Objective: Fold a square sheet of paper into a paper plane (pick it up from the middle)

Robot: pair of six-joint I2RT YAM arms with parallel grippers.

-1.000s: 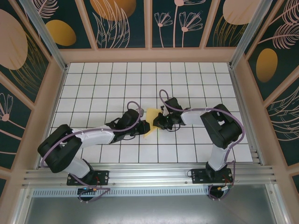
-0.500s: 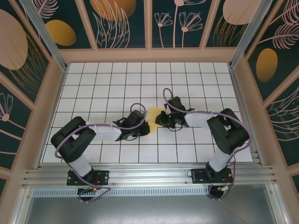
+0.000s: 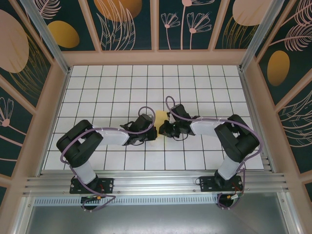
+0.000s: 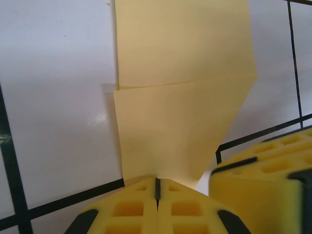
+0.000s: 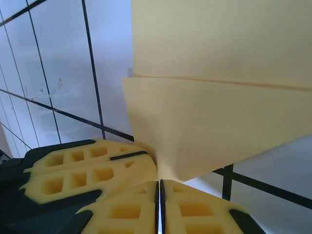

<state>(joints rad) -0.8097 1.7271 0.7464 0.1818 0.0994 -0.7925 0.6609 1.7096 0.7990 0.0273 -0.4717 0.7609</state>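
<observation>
Looking down on a white tabletop ruled into square tiles by thin black lines (image 3: 97, 83), glossy enough to carry soft reflections in the wrist views. Walled on three sides by peach-coloured wooden framing (image 3: 156, 57) set with dark teal panels painted with pale flower stems and orange ovals (image 3: 126, 24). Edged on the near side by ribbed aluminium rails (image 3: 156, 187), with both arm bases bolted along them.

Counting next: two white-and-black jointed arms, the left arm (image 3: 105, 135) and the right arm (image 3: 207, 126), each trailed by a looping purple cable. Two grippers, each with yellow honeycomb-moulded foam pads. One piece of paper.

Finding that pale-yellow sheet of thin paper (image 3: 161, 117) near the middle of the table, folded, between the two wrists and reaching slightly towards the far side. Seen from the left wrist as two overlapping layers, one flap's edge crossing the other, narrowing to a corner at the pads. Plain and unmarked on every visible face. Cannot tell whether lying flat on the tiles or lifted slightly off them.

Meeting over the sheet's near end, both arms reach inward, grippers just beside each other. Left gripper (image 4: 157, 187) pressed fully together, only a hairline seam between the pads, the sheet's tapered corner pinched in that seam. Right gripper (image 5: 159, 190) slightly open, at the neighbouring corner of the sheet. Each wrist view also catches the other gripper's yellow pads close alongside.
</observation>
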